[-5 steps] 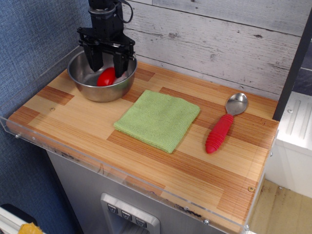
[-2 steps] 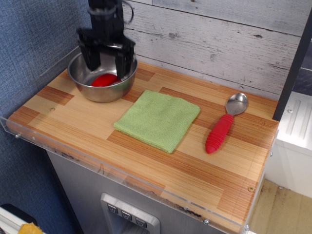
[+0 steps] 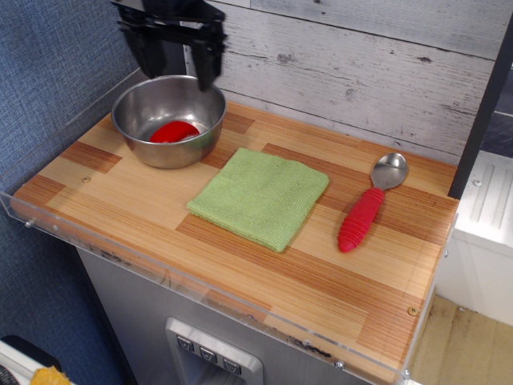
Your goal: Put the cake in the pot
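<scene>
The fingers (image 3: 179, 72) hang spread apart and empty, directly above the pot (image 3: 169, 120); the cake (image 3: 173, 131) lies inside it, below them.

— What's lying on the worktop (image 3: 120, 200)?
— A folded green cloth (image 3: 260, 196) near the middle.
— Anything else?
— A red-handled spoon (image 3: 369, 204) at its three o'clock, metal bowl pointing toward twelve.
</scene>
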You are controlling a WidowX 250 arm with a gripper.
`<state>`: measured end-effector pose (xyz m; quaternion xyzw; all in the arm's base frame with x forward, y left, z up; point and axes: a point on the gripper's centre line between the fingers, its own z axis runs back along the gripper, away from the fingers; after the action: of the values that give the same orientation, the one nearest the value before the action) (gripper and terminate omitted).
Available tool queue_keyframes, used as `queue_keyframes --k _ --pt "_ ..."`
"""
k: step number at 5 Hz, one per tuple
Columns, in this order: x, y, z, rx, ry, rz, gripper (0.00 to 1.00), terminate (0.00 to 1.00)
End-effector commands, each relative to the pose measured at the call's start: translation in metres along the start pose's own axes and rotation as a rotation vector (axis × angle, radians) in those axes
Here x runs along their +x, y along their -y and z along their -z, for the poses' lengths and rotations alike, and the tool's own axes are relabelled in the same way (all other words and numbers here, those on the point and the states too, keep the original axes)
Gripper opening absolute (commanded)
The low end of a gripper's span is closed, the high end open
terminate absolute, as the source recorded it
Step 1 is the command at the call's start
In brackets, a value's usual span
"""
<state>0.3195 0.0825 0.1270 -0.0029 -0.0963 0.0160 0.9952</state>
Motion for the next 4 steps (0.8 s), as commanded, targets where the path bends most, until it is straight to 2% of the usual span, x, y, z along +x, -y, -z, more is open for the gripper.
queue_keyframes --k 1,4 --pt "-0.0082 0.0441 -0.0233 -0.016 0.054 0.124 1.00 0.00" --pt "-0.0131 0.0426 -0.0211 0.016 0.047 0.124 1.00 0.00"
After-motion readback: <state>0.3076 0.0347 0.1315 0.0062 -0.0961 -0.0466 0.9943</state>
